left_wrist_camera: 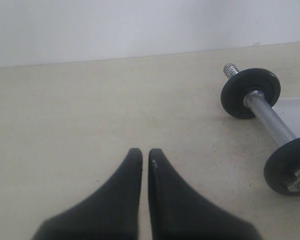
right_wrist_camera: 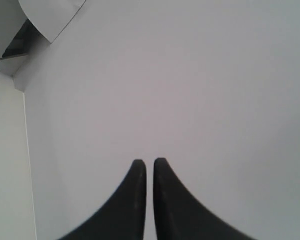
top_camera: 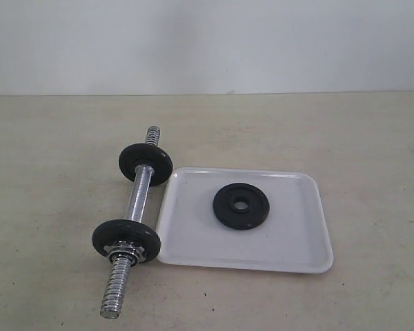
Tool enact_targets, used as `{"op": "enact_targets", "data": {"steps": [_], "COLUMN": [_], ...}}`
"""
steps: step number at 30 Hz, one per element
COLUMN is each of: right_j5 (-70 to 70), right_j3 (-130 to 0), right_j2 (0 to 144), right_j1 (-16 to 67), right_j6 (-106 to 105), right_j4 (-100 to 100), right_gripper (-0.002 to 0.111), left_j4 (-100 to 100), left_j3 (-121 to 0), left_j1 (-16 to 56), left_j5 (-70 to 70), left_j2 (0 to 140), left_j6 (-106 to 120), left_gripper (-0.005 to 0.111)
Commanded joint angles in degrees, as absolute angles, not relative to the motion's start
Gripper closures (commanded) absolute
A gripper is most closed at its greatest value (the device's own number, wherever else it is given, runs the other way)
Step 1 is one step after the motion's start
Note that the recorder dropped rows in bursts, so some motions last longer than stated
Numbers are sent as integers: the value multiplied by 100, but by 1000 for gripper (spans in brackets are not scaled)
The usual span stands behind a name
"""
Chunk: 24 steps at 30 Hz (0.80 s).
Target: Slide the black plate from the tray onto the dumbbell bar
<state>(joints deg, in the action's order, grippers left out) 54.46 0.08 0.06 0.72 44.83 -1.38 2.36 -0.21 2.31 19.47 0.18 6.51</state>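
Observation:
The black plate (top_camera: 241,206) lies flat near the middle of the white tray (top_camera: 290,241) on the table. Left of the tray lies the dumbbell bar (top_camera: 139,194), chrome, with one black disc near its far end and another with a collar nut near its near threaded end. The left wrist view shows the dumbbell bar (left_wrist_camera: 272,121) off to one side of my left gripper (left_wrist_camera: 144,151), which is shut and empty above bare table. My right gripper (right_wrist_camera: 149,161) is shut and empty, facing a plain white wall. Neither gripper shows in the exterior view.
The table (top_camera: 55,152) is beige and ends at a white wall (top_camera: 207,41) behind. The tray's left edge lies close beside the bar. A white panel corner (right_wrist_camera: 50,17) shows in the right wrist view.

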Motion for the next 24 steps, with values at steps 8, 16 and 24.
{"op": "enact_targets", "data": {"steps": [8,16,24], "right_j5": [5496,5778,5865], "right_j3": [0,0,0], "right_j2": [0,0,0], "right_j1": [52,52,52], "right_j6": [4501,4501,4501], "right_j4": [84,73,86], "right_gripper": [104,104,104], "left_j4": [1959,2631,2631], "left_j3": [0,0,0], "left_j1": [234,234,234], "left_j5": [122,-1327,-1778], "left_j2": [0,0,0], "left_j6": [-326,-679,-679], "left_gripper": [102,102,102]}}
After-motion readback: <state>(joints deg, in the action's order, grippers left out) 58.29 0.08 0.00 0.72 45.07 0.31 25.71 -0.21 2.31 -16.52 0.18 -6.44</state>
